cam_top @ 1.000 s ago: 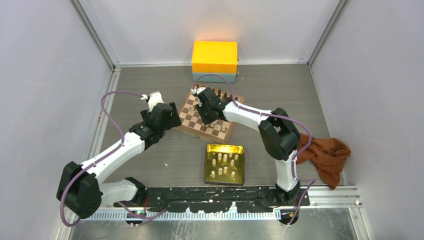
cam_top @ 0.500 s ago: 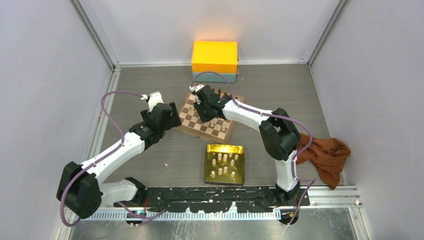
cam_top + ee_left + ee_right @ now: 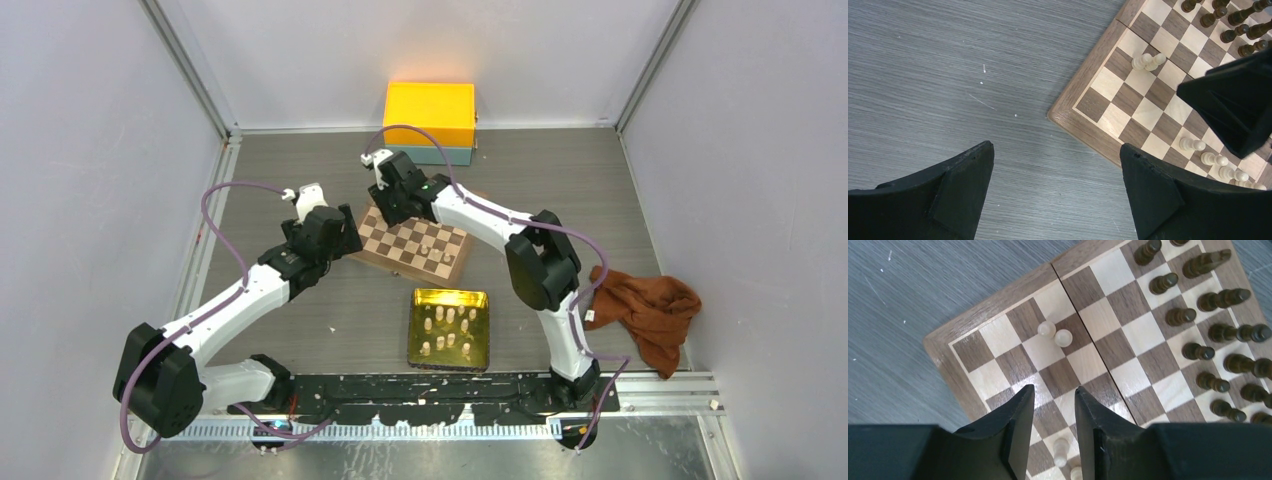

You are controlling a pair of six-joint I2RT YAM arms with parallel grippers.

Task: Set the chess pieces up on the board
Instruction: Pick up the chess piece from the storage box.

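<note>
Bare desk (image 3: 948, 75) left of the board (image 3: 1083, 120); dark pieces (image 3: 1208, 300) and right end effector (image 3: 1054, 392) crowd its far side

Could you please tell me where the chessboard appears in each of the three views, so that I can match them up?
Top external: the board lies mid-table, slightly turned, just beyond the gold tray.
Left wrist: the board fills the right side, cut off by the frame.
Right wrist: the board covers most of the picture.
Shared landmark: the board's corner nearest the left arm, at and.
</note>
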